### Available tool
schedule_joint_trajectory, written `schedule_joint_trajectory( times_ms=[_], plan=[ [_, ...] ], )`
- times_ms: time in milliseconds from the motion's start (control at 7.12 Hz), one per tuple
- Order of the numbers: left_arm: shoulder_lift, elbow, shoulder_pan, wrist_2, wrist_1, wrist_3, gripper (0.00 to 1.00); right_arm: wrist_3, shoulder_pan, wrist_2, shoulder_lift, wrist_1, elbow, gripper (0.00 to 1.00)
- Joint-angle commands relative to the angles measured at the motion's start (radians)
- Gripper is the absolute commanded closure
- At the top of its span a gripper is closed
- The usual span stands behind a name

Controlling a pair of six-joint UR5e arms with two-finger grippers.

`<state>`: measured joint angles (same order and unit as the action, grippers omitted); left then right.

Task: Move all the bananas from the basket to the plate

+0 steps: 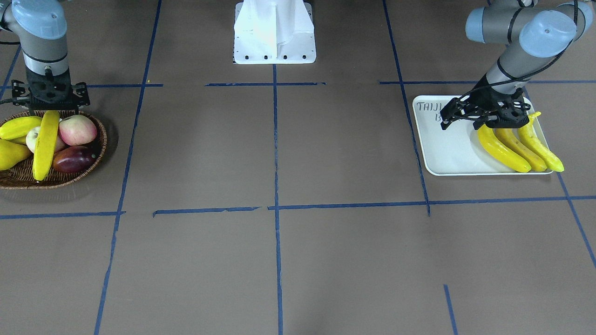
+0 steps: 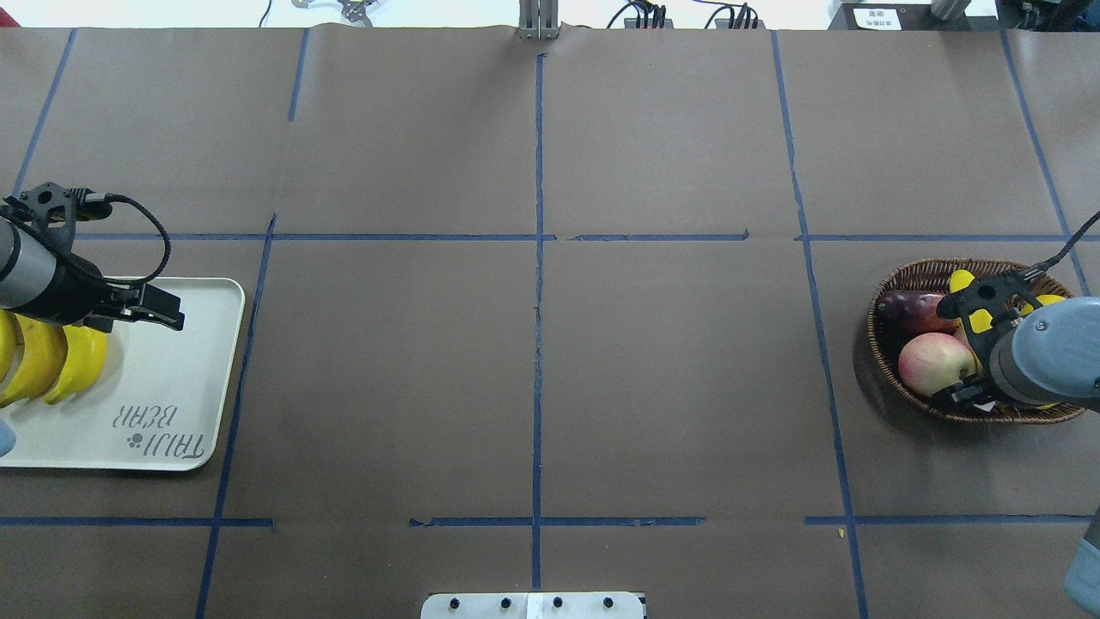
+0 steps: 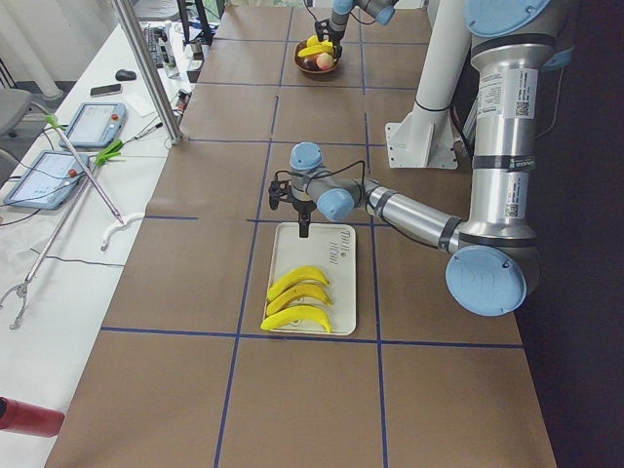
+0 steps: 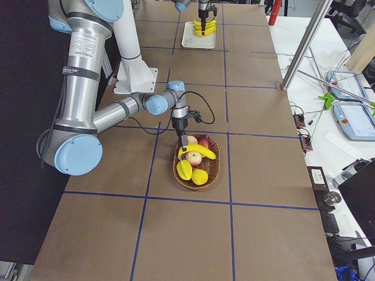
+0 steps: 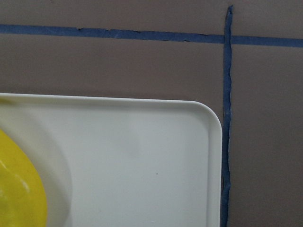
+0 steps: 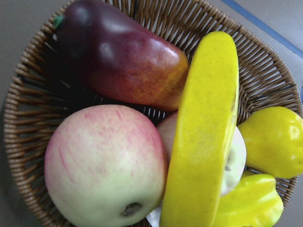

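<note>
The right pincer [image 1: 49, 108] hangs at the raised end of the one banana [image 1: 45, 144] left in the basket [image 1: 100, 139]; it is open, not gripping. The banana rests across apples [image 1: 77, 129]. It looks stiff, light and glossy, so likely slippery, and is best held at its thick middle. Well apart, the left pincer [image 2: 159, 308], also open, hovers over the plate [image 2: 172, 378] with three bananas [image 1: 514, 149].

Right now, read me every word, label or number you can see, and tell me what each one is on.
"TAIJI BEAR": printed on the white tray.
Arm stickers: too small to read.
Tablet screens: too blurred to read.
</note>
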<state>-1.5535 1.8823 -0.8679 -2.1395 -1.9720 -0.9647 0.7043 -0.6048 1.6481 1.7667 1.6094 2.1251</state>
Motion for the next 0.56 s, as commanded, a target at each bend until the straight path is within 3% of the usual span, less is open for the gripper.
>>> schedule_joint_trajectory(
  times_ms=[0, 140, 421],
  plan=[
    [0.001, 0.0, 0.001, 0.028, 0.001, -0.006, 0.0, -0.015, 0.007, -0.013, 0.0, 0.067, 0.05, 0.01],
    [0.0, 0.0, 0.006, 0.042, 0.001, -0.021, 0.0, -0.032, 0.008, -0.011, -0.006, 0.14, 0.096, 0.01],
    [-0.002, -0.003, 0.007, 0.043, 0.001, -0.025, 0.0, -0.032, 0.02, -0.014, -0.018, 0.149, 0.078, 0.01]
  ],
)
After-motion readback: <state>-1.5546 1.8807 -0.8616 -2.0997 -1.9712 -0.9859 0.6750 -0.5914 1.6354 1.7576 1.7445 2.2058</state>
